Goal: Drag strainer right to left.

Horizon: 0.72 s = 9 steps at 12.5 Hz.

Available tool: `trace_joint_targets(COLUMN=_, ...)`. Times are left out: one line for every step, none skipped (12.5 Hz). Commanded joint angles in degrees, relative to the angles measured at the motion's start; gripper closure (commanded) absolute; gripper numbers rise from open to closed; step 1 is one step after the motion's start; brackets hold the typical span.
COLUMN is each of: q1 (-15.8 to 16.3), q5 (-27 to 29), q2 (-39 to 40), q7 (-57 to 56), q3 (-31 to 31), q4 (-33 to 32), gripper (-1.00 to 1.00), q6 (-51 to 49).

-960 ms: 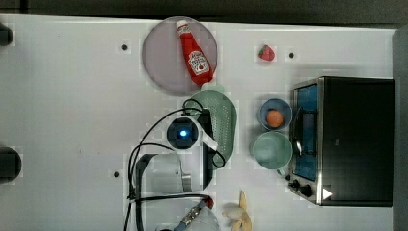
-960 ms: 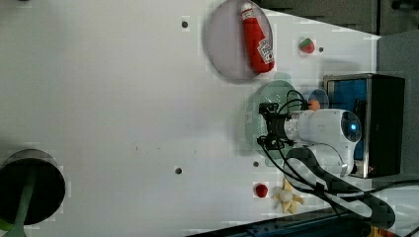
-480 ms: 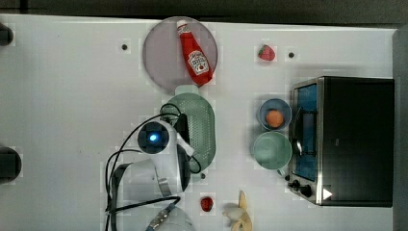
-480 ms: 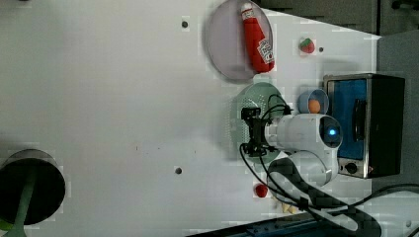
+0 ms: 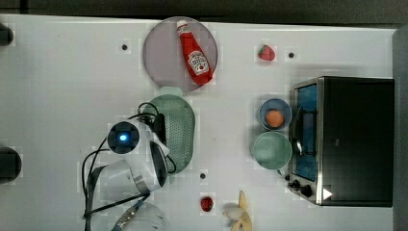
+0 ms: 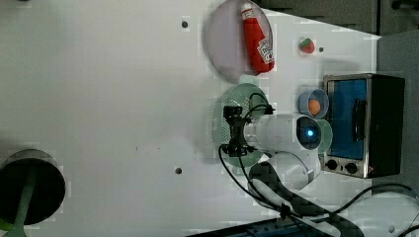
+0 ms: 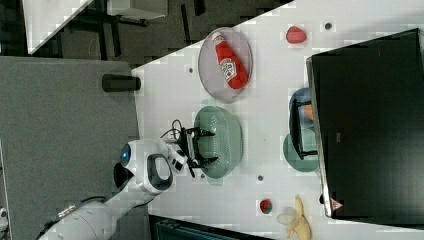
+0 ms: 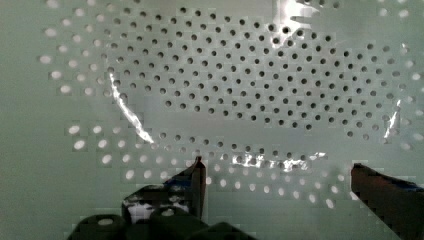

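The strainer [image 5: 182,130] is a pale mint-green oval colander with many small holes, lying near the middle of the white table just below the lilac plate in the top view. It also shows in the left view [image 6: 243,96] and the right view [image 7: 228,141]. My gripper [image 7: 207,146] reaches down into its bowl, open, with the two black fingers spread wide apart over the perforated floor. The wrist view shows that perforated floor [image 8: 240,90] close up, and the gripper [image 8: 275,187] with nothing between its fingers. From above, the white wrist covers the strainer's left edge in the top view.
A lilac plate [image 5: 159,53] carries a ketchup bottle [image 5: 195,55]. At the top view's right stand a toaster oven [image 5: 356,139], a blue bowl [image 5: 263,110] holding an orange ball, and a plain green bowl [image 5: 272,150]. A strawberry [image 5: 266,53], a banana [image 5: 240,216] and a small red fruit [image 5: 206,203] lie about.
The strainer and my gripper inside it have slid toward the top view's left, away from the bowls and oven. The fingers stay spread.
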Motion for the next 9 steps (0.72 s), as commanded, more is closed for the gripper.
trace_joint_targets(q1=3.1, q5=0.8, q2=1.8, q7=5.7, q3=0.4, q4=3.6, gripper=-1.00, q6=-1.0)
trace_joint_targets(q1=3.9, q5=1.5, q2=2.5, q7=5.7, q3=0.5, q4=5.0, gripper=-1.00, q6=-1.8)
trace_joint_targets(q1=4.8, q5=2.3, q2=3.1, q7=5.7, q3=0.5, q4=6.5, gripper=-1.00, q6=-3.0)
trace_joint_targets(q1=5.6, q5=3.2, q2=3.7, q7=5.7, q3=0.6, q4=8.0, gripper=-1.00, q6=-4.4)
trace_joint_targets(q1=6.4, q5=4.1, q2=4.2, q7=5.7, q3=0.7, q4=9.6, gripper=-1.00, q6=-5.9)
trace_joint_targets(q1=7.3, q5=4.9, q2=4.8, q7=5.7, q3=0.8, q4=11.1, gripper=-1.00, q6=-7.4)
trace_joint_targets(q1=8.2, q5=5.3, q2=5.4, q7=5.8, q3=0.8, q4=12.5, gripper=-1.00, q6=-8.2)
trace_joint_targets(q1=9.1, q5=5.7, q2=6.1, q7=6.0, q3=0.8, q4=13.8, gripper=-1.00, q6=-8.3)
trace_joint_targets(q1=10.0, q5=6.2, q2=7.0, q7=6.1, q3=0.8, q4=15.0, gripper=-1.00, q6=-8.3)
